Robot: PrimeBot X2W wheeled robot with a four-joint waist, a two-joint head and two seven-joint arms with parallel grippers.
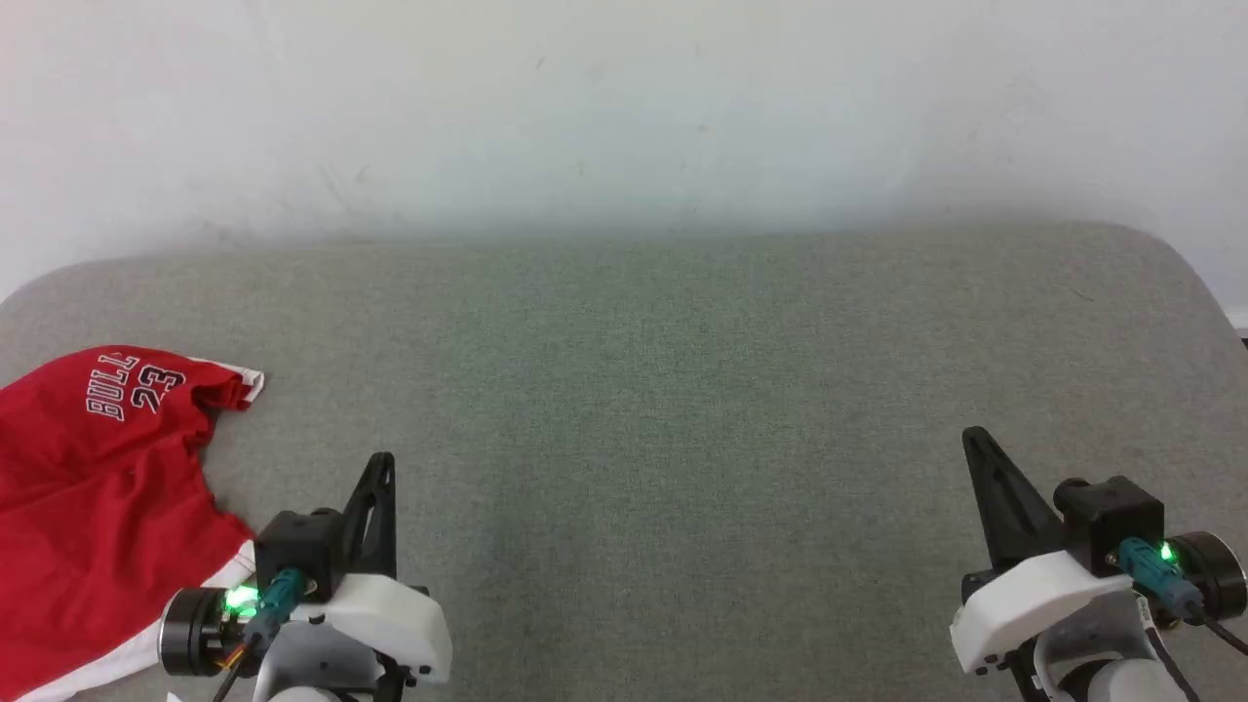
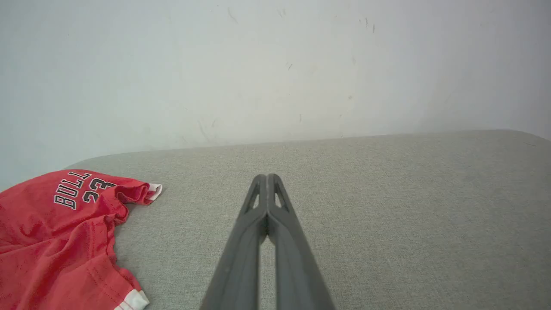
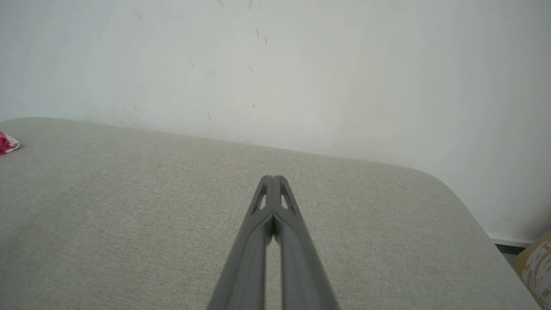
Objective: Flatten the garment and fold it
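**Figure.** Left gripper (image 1: 384,460), at 7 o'clock of the head view, was closed: its two long dark fingers (image 2: 241,258) met at the tips, holding nothing and touching nothing. Right gripper (image 1: 971,437), at 5 o'clock, was likewise closed and empty, its tips pressed together in the right wrist view. Both arms sat low and well apart, fingers pointing toward 12 o'clock above the surface (image 1: 682,390), and each white wrist housing carried a green light. The garment (image 1: 88,487) lay crumpled at 8 o'clock, at the surface's left edge, close beside the left wrist; contact could not be made out. It was soft red fabric, wrinkled, with white trim and a "BULL 23" print at its 12 o'clock end. The surface was grey woven cloth with rounded corners, set against a scuffed white wall (image 1: 624,97)
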